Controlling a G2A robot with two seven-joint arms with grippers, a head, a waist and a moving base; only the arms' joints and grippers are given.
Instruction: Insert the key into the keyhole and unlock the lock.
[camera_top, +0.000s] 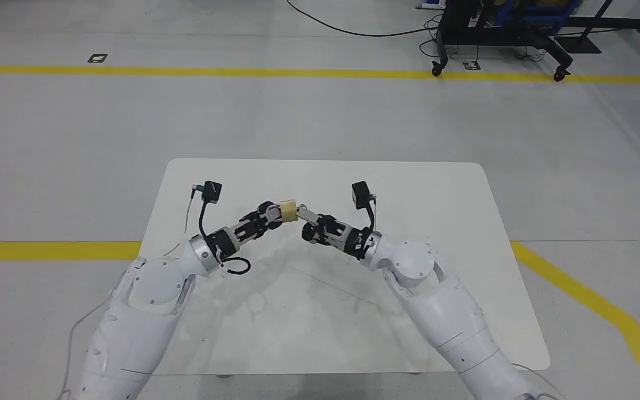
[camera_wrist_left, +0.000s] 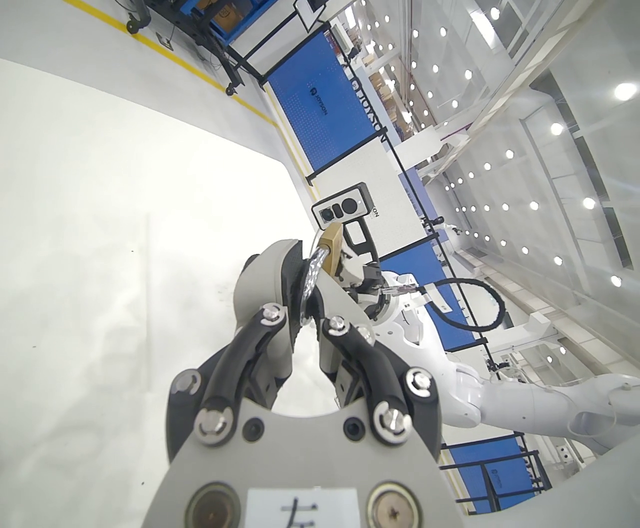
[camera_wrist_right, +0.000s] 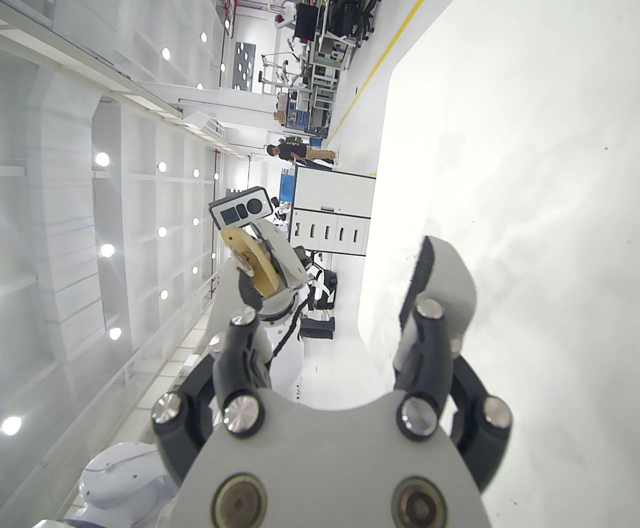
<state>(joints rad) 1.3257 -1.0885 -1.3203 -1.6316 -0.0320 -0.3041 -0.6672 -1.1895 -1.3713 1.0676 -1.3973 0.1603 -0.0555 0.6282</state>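
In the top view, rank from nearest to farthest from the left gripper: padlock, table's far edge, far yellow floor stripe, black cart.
1. Padlock, clamped by the left gripper.
2. Table's far edge, just ahead.
3. Far yellow floor stripe, on the floor beyond.
4. Black cart, top right, past the stripe.

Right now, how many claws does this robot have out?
2. The left gripper is above the table, shut on the lock. The right gripper faces it, open, close beside the lock.
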